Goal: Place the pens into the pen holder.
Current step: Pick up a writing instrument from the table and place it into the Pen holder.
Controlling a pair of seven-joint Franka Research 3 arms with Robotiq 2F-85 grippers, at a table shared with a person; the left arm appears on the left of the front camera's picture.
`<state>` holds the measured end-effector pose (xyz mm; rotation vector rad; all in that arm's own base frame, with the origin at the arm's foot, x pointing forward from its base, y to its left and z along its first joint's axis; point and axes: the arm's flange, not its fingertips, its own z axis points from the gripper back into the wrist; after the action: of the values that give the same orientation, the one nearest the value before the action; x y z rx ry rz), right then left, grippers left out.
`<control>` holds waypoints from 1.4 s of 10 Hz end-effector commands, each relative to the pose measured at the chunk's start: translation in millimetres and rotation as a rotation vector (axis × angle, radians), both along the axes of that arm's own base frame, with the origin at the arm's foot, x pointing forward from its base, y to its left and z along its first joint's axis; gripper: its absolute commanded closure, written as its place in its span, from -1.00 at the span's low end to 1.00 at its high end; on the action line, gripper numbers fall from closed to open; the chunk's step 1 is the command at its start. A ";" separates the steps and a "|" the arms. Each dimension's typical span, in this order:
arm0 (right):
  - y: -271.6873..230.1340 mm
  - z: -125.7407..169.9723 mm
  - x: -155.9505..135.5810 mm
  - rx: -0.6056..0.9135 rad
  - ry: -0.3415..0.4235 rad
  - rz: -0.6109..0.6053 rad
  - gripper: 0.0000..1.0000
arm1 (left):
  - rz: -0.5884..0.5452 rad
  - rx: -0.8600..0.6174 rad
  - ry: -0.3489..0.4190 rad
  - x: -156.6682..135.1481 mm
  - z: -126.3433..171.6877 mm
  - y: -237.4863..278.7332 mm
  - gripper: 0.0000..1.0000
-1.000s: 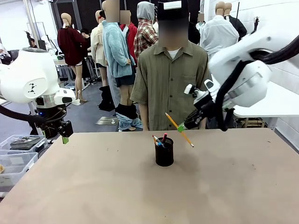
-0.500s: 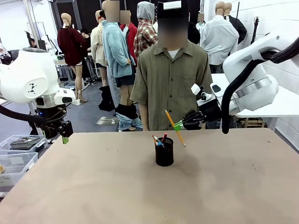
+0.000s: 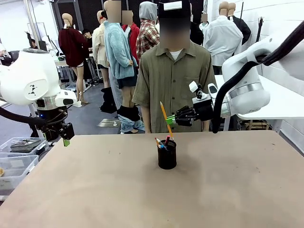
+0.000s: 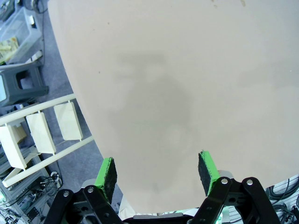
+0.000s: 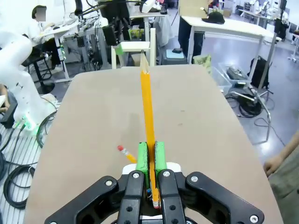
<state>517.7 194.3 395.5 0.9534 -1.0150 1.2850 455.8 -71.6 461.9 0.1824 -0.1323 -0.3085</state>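
The black mesh pen holder (image 3: 167, 156) stands mid-table with at least three pens (image 3: 161, 142) sticking out of it. Just above it my right gripper (image 3: 170, 120) is shut on an orange pencil-like pen (image 3: 163, 110), which stands nearly upright, its lower end close over the holder's mouth. In the right wrist view the orange pen (image 5: 146, 102) runs straight out from between the green pads (image 5: 143, 157), and a red-tipped pen end (image 5: 122, 150) peeks out beside them. My left gripper (image 3: 65, 137) hangs at the table's far left edge; its fingers (image 4: 106, 173) stand open over bare tabletop.
A person in an olive shirt (image 3: 173, 80) stands at the far side, right behind the holder. Clear plastic bins (image 3: 16, 159) sit off the table's left edge. The tan tabletop (image 3: 142, 194) spreads wide around the holder.
My right gripper has carried the orange pen left and slightly up, turning it from a slant to nearly upright above the holder. The left arm has stayed still.
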 end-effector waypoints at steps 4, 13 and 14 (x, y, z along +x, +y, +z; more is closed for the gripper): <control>21.3 -26.2 24.8 -0.018 0.038 0.028 1.00 | -0.011 0.013 -0.015 0.8 0.5 2.2 -0.83; 9.6 -52.9 9.1 -0.107 0.063 0.010 0.39 | -0.011 0.013 -0.015 0.8 0.5 2.2 -0.83; 7.8 -52.3 7.7 -0.108 0.057 0.003 0.03 | -0.011 0.013 -0.015 0.8 0.5 2.2 -0.83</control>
<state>532.4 203.5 340.8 0.9265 -0.8964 1.3053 455.8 -71.6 461.9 0.1824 -0.1322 -0.3085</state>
